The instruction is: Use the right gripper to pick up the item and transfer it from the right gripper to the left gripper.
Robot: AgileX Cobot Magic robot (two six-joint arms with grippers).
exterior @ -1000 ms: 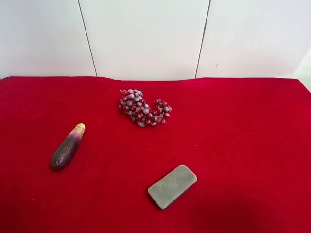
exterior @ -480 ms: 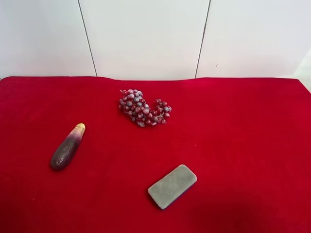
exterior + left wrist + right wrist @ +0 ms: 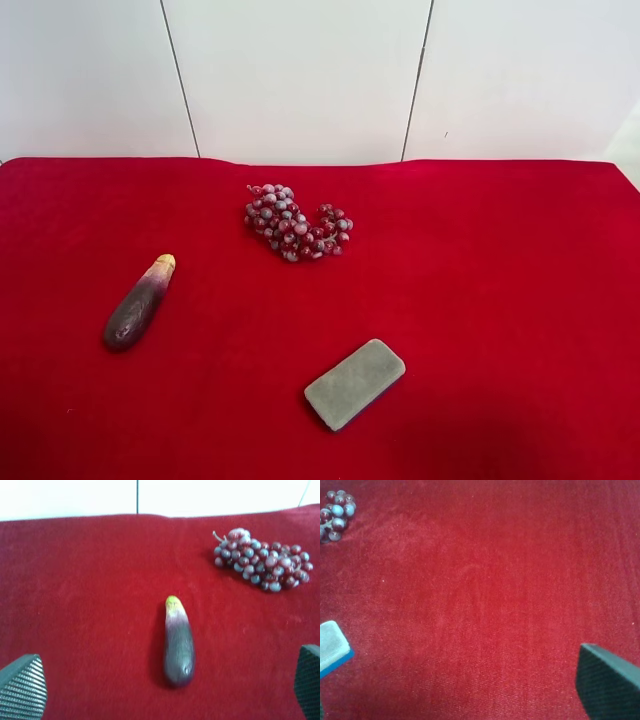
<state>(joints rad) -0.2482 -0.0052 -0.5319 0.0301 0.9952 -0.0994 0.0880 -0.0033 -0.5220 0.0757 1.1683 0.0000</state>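
Two grippers, both spread wide and holding nothing. The eggplant (image 3: 178, 642) lies on the red cloth (image 3: 90, 605) just ahead of the left gripper (image 3: 165, 690), between its fingers; the right gripper (image 3: 470, 700) has only grapes (image 3: 336, 510) and a grey block (image 3: 332, 645) nearby.

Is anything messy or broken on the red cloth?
Nothing stands out. The eggplant, the bunch of grapes and the grey block each lie flat and apart on the red cloth. No loose grapes, no spills, no visible damage. The eggplant and block lie at a slant, but nothing suggests that is wrong.
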